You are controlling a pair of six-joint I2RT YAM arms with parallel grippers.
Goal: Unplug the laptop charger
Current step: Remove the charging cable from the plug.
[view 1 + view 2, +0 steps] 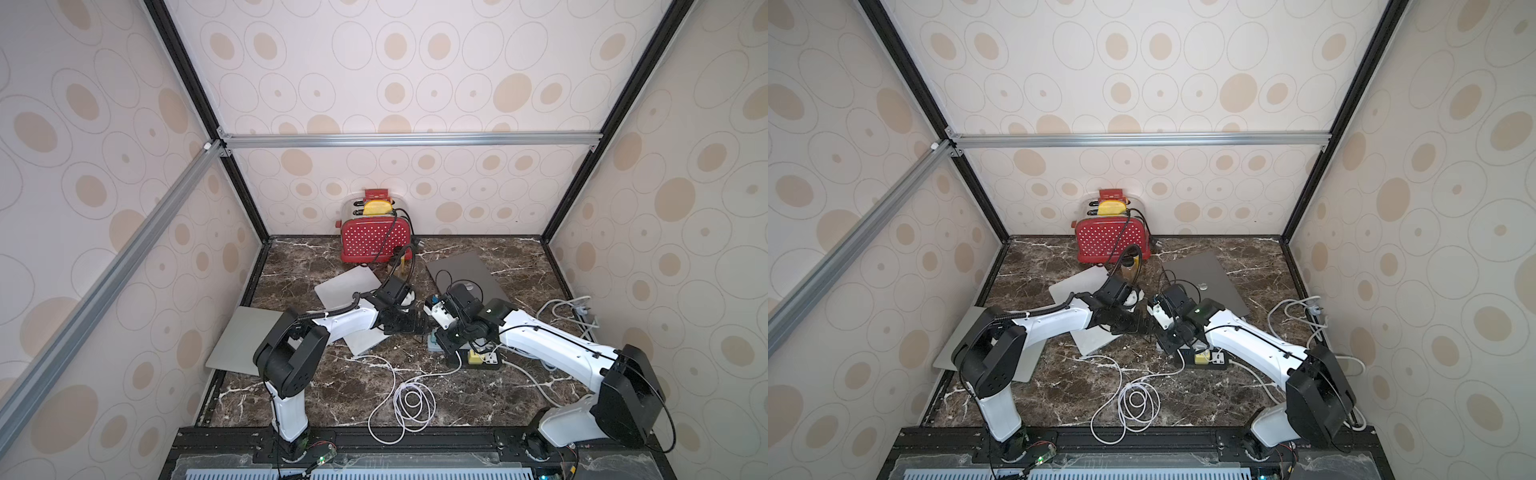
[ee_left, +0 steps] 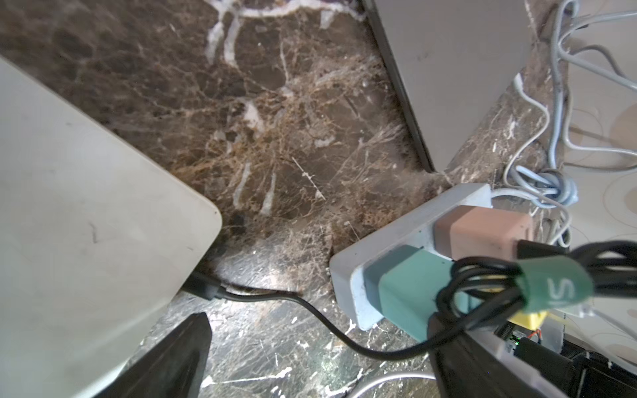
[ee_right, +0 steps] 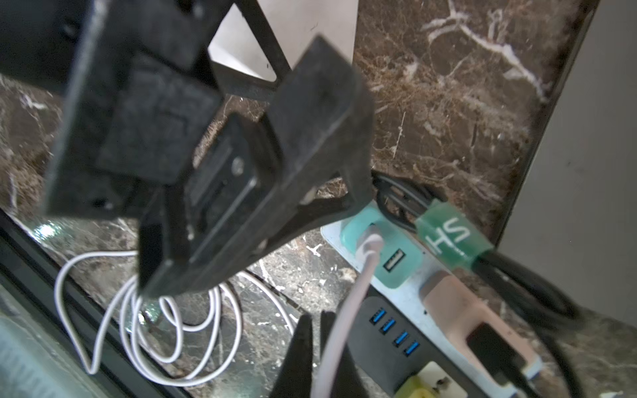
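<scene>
Laptop charger connector (image 2: 205,287), seated in silver laptop (image 2: 86,224): left gripper (image 2: 317,330) spread wide, right gripper (image 3: 316,320) closed. Advice: clamp squarely, pull straight.

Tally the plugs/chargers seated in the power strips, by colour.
teal square charger block: 1
pink square charger block: 1
yellow plug: 1
Total: 3

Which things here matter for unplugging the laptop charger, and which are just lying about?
Likely for the job: pink charger block, black cable, silver closed laptop, white power strip.
Lying about: red polka-dot toaster, dark grey laptop, teal plug block with its white cable.
</scene>
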